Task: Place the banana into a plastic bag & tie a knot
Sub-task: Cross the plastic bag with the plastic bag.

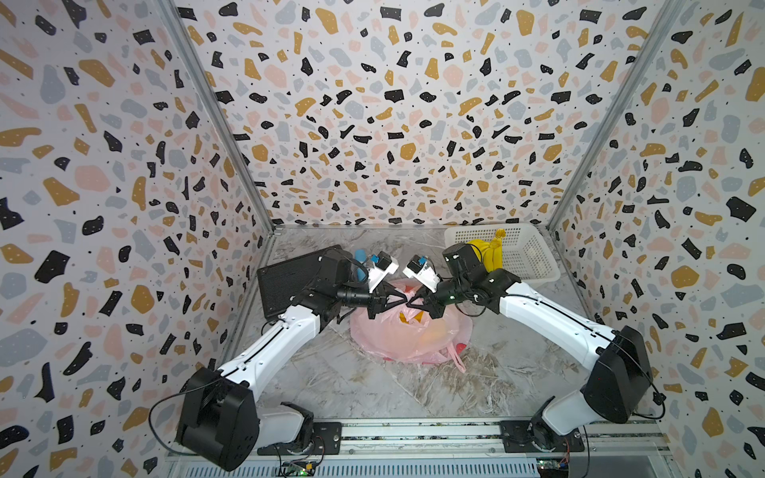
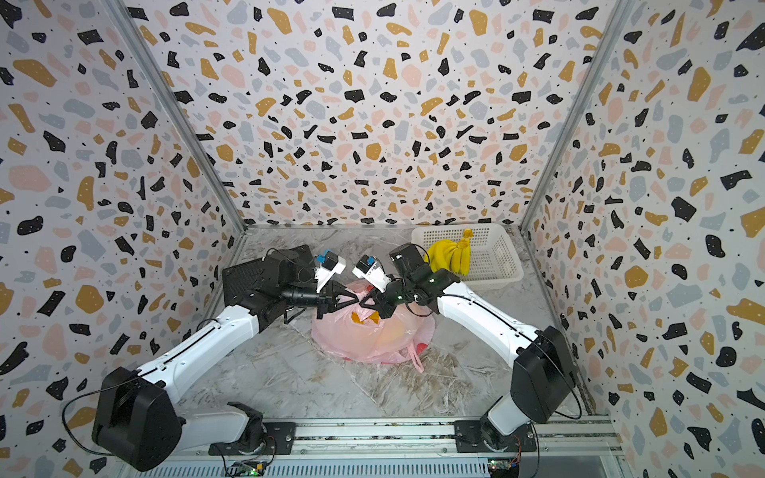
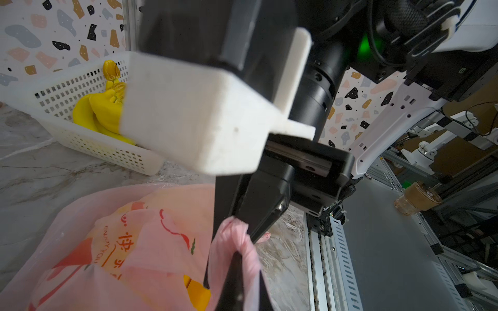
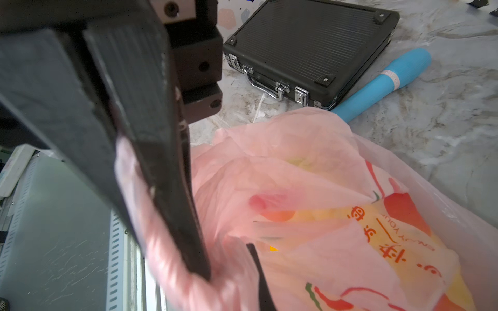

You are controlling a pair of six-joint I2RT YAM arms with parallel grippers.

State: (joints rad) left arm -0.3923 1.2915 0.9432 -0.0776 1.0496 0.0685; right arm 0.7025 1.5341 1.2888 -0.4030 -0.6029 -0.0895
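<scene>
Marble-look worktop, boxed in by speckled terrazzo walls. The pink plastic bag sits mid-worktop, and the yellow of the banana shows through near its top. The left hand is clamped tight on a twisted strip of the bag, and the right hand is pinched closed on the same one, tips almost meeting above it. A white basket back right holds a bunch of bananas. There's a black case back left.
</scene>
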